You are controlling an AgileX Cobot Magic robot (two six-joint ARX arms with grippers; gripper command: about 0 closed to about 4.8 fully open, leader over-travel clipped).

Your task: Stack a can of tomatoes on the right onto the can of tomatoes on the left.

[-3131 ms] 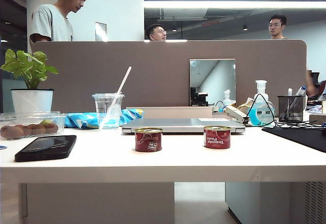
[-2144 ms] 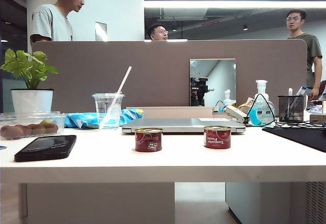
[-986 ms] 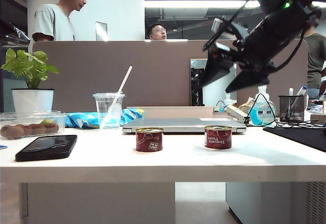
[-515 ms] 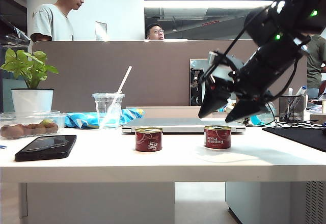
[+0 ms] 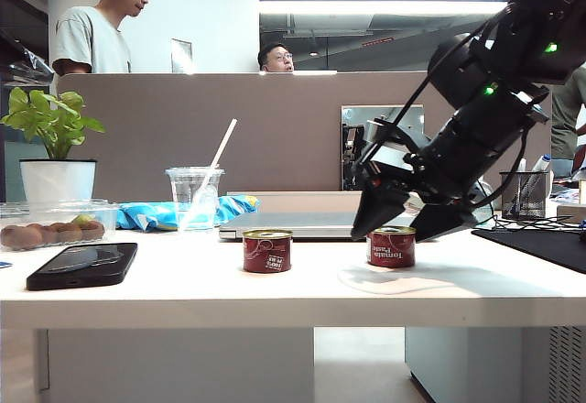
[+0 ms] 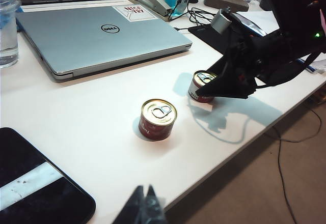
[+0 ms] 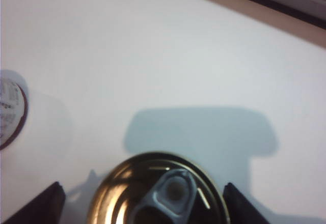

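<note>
Two tomato paste cans stand upright on the white surface (image 5: 183,284), well apart from each other, in front of a closed silver laptop (image 6: 97,35). The left can (image 5: 266,251) sits alone near the middle of the surface with nothing touching it; in the left wrist view it shows its gold pull-tab lid (image 6: 158,118). The right can (image 5: 391,246) stands under the right arm.

The right tool (image 5: 398,224) reaches down at a slant from the upper right of the exterior view, its two dark fingers spread wide apart, one on each side of the right can's top. In the right wrist view the two fingertips (image 7: 38,203) flank the can's lid (image 7: 163,193) with bare surface showing between the left tip and the can, so the can is straddled but not gripped. The arm's shadow falls on the surface just behind the can.

The left tool (image 6: 145,208) shows only as dark tips at the edge of its own view, above the surface's near edge and well clear of both cans; its fingers are together.

A black phone (image 5: 82,266) lies at the left of the surface, and a clear plastic cup with a straw (image 5: 194,197) stands behind it beside a potted plant (image 5: 55,147).
</note>
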